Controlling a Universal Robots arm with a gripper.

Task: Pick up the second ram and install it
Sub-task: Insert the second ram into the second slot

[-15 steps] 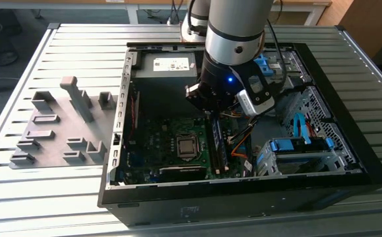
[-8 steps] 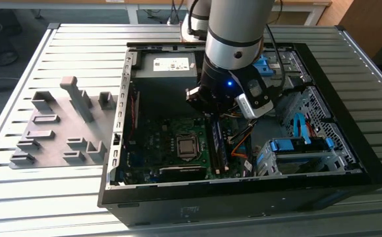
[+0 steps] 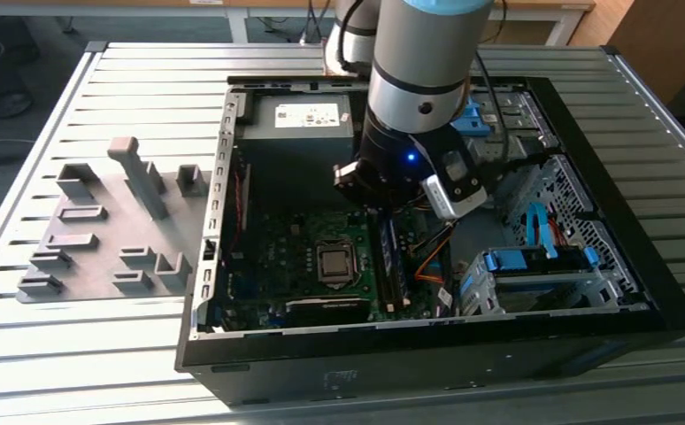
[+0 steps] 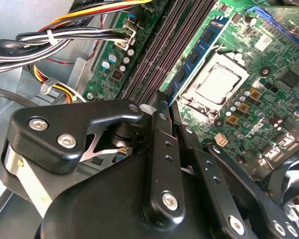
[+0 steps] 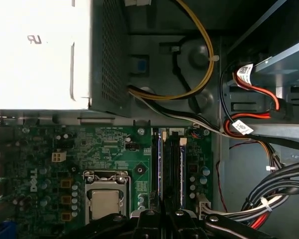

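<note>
Seating work, low over the memory slots point(image 4: 154, 55) of the motherboard point(image 5: 89, 149), inside the open computer case point(image 3: 626, 292). Gripper point(image 4: 167, 107) down at the slot ends, just beside the processor socket point(image 4: 217, 82); cannot tell whether the claw is clamped on a stick or merely drawn close. One blue-green stick point(image 4: 192, 59) standing upright in the slot nearest the socket. Cannot tell whether that is the second ram or whether the second ram sits hidden in the claw; another stick's edge to be made out farther from the socket.

To do this well: keep the stick's long edge parallel with the chosen slot and its face upright, not tilted toward the seated neighbour. Match the notch before pressing. Press straight down and evenly along the length, not at one end alone. Mind the bundled cables point(image 4: 65, 37) lying near the slots' far side, and keep the claw's linkage off the socket. Check that the slot's end clips stand open beforehand.
</note>
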